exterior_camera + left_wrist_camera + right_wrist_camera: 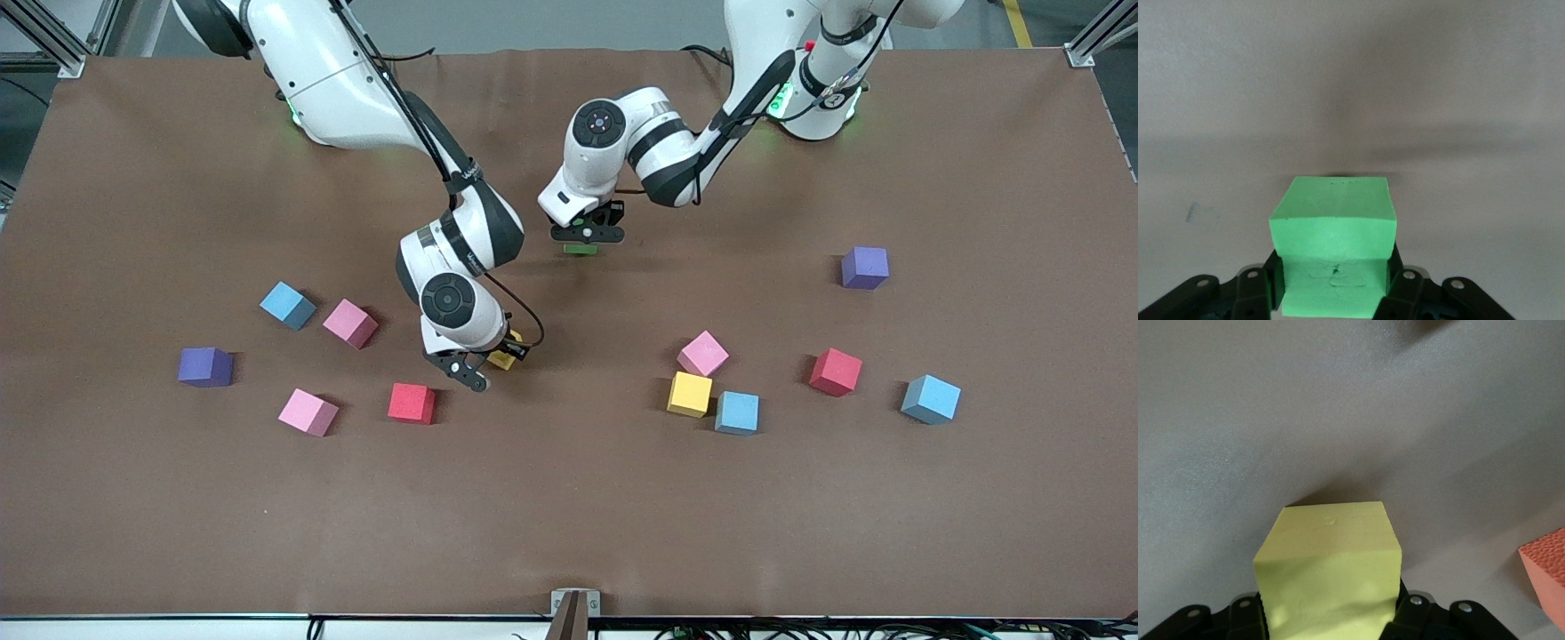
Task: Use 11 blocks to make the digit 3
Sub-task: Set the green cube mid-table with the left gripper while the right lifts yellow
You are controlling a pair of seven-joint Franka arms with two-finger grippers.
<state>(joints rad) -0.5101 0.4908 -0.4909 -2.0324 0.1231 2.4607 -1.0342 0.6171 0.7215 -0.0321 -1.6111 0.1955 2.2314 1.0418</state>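
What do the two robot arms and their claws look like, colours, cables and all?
Both arms have glossy white rounded shells with black bands at the joints and a dark round cap on each wrist joint. Thin black cables run along them, and green lights glow near the bases. The left claw and right claw are black, with silver screws on the finger mounts seen in the wrist views.

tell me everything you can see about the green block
The green block is a small matte cube that looks like foam, with faint dents on the face toward the left wrist camera. The left gripper is shut on it, one finger on each side. In the front view only a sliver shows below the fingers, over bare table near the middle, apart from all other blocks.
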